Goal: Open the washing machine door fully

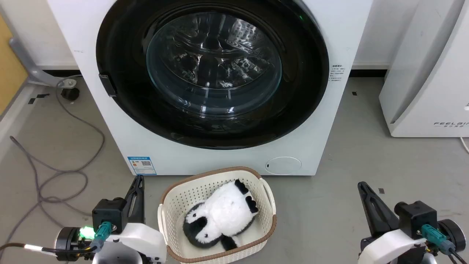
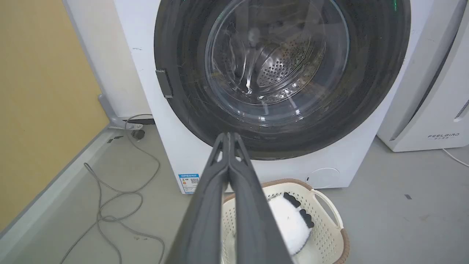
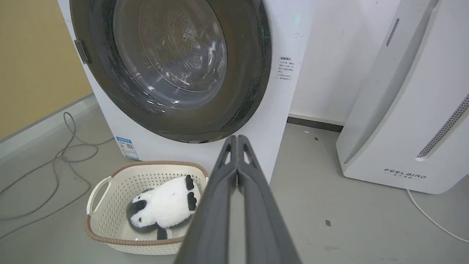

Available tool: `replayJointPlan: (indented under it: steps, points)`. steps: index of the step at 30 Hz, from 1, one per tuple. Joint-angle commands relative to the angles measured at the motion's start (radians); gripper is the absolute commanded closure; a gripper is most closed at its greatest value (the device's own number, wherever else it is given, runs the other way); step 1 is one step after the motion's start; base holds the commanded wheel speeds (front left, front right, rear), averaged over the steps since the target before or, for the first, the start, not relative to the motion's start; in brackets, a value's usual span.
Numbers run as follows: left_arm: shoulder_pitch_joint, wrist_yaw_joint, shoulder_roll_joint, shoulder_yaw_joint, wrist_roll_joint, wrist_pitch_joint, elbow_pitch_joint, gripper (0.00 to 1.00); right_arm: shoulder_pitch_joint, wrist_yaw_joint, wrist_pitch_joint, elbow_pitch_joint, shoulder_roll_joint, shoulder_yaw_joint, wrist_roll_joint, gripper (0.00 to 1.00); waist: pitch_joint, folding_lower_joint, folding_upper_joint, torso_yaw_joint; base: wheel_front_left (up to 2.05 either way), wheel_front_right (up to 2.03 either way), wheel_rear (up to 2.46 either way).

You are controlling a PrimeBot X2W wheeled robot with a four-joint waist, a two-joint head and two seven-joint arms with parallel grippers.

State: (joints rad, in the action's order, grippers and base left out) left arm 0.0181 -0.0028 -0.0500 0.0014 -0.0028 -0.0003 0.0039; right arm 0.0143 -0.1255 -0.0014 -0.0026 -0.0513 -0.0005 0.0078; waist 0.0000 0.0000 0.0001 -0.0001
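The white washing machine [image 1: 121, 124] [image 2: 172, 146] [image 3: 278, 110] stands straight ahead. Its round glossy black door [image 1: 304, 91] [image 2: 183, 80] [image 3: 253, 73] lies flat against the front, closed, with the clear glass bowl [image 1: 214, 64] in its middle and a small dark hinge piece [image 1: 107, 85] on its left rim. My left gripper [image 1: 139, 178] [image 2: 228, 135] rests low at the left, fingers pressed together and empty, well short of the door. My right gripper [image 1: 361, 184] [image 3: 235, 138] rests low at the right, also shut and empty.
A cream basket [image 1: 168, 196] [image 2: 329, 209] [image 3: 106, 190] holding a black-and-white plush toy [image 1: 220, 216] sits on the floor just before the machine, between my grippers. Grey cables [image 1: 55, 172] loop on the left floor. A white FEELBIRD appliance [image 1: 425, 80] stands at the right.
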Motion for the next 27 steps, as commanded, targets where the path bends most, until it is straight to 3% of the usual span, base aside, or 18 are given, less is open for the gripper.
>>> replayJointPlan:
  steps: [1, 24, 25, 27]
  points:
    - [-0.018, 0.003, 0.000, -0.001, 0.003, 0.000, -0.004, 1.00, -0.014, -0.005, 0.001, 0.003, 0.001, 0.000, -0.008, 1.00, 0.000, 0.0000, -0.0001, 0.000, 0.00, 0.00, 0.00]
    - [-0.018, 0.003, 0.000, -0.001, 0.003, 0.000, -0.004, 1.00, -0.014, -0.005, 0.001, 0.003, 0.001, 0.000, -0.008, 1.00, 0.000, 0.0000, -0.0001, 0.000, 0.00, 0.00, 0.00]
    - [0.000, 0.000, 0.000, 0.001, 0.000, 0.000, 0.000, 0.00, 0.000, 0.000, 0.000, 0.000, 0.000, 0.000, 0.000, 0.00, 0.000, 0.0000, -0.0001, 0.000, 0.00, 0.00, 0.00]
    - [0.000, 0.000, 0.000, 0.001, 0.000, 0.000, 0.001, 0.00, 0.001, 0.002, -0.001, 0.000, 0.000, -0.001, 0.001, 0.00, 0.000, 0.0000, -0.0001, 0.000, 0.00, 0.00, 0.00]
